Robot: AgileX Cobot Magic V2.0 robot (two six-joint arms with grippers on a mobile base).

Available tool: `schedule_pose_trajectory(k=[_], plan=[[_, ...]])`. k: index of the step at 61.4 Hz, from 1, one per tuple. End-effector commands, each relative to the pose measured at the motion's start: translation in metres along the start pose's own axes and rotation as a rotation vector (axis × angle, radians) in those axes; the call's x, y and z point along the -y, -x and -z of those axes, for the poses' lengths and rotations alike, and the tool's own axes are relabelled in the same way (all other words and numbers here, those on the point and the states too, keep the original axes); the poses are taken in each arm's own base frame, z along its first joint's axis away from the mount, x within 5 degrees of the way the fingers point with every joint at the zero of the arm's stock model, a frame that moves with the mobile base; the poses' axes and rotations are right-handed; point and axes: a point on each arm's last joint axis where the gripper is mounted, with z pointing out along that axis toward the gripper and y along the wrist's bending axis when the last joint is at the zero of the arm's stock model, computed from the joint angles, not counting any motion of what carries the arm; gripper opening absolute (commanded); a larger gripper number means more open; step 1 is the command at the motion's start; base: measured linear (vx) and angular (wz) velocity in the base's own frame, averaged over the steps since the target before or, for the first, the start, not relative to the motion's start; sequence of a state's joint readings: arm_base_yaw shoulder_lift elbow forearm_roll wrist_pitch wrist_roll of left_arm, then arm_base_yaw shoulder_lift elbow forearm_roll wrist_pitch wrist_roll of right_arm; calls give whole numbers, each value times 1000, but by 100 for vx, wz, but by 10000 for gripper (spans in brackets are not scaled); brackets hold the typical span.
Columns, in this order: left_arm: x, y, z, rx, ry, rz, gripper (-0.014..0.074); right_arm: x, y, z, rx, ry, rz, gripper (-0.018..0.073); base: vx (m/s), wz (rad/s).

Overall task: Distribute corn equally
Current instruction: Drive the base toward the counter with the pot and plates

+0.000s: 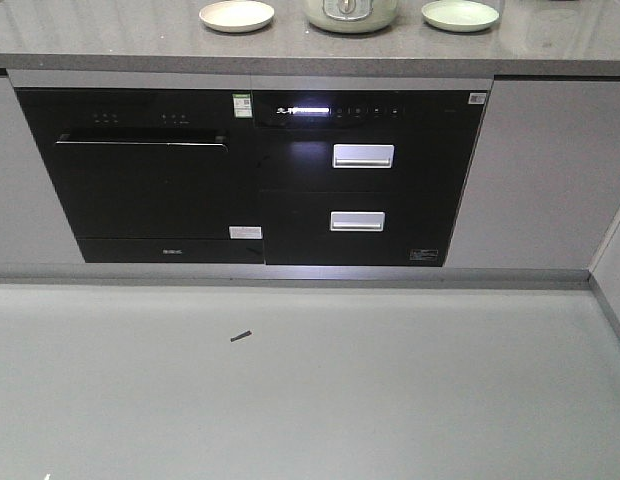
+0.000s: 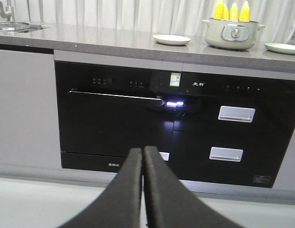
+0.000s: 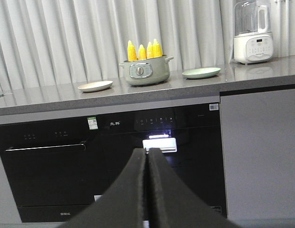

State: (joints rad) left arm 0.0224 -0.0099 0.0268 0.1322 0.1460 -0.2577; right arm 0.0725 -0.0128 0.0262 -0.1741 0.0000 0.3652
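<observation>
The corn (image 3: 143, 50) stands tips-up in a pale green pot (image 3: 145, 70) on the grey bench (image 3: 43, 97). The right wrist view shows four yellow cobs packed side by side above the rim, with their lower parts hidden inside the pot. In the left wrist view the corn (image 2: 231, 10) is clipped by the top edge, and the cobs overlap so that they are hard to count. In the front view the pot (image 1: 350, 12) is cut off at 12 o'clock; only its base shows, and the cobs fall outside the frame.

From the right wrist, a cream plate (image 3: 95, 86) lies at about 8 o'clock from the pot and a green plate (image 3: 201, 72) at 3 o'clock, both apart from it. The shallow angle foreshortens the plates' inner surfaces. A white blender (image 3: 252, 33) stands at 2 o'clock from the pot, its top touching the frame's edge.

The left gripper (image 2: 142, 149) has its fingers pressed flat together and is low in front of the black cabinet fronts (image 1: 250, 180). The right gripper (image 3: 147, 151) is likewise closed, finger against finger. Both are well apart from the corn, and their bases run off the bottom edge.

The panel lettering is too small to read. A small dark strip (image 1: 240, 336) lies on the floor (image 1: 310, 400), and I cannot tell what it is.
</observation>
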Motion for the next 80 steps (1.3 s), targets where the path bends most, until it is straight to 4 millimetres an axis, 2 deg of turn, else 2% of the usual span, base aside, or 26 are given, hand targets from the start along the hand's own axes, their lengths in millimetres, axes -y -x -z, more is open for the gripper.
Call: schedule_pose_trajectory(k=[1,80], plan=[[2,7,1,91,-29,11,-7,-1,3,0,58,19,25,-1,10,-6],[2,7,1,91,-29,11,-7,-1,3,0,58,19,25,-1,9,-5]])
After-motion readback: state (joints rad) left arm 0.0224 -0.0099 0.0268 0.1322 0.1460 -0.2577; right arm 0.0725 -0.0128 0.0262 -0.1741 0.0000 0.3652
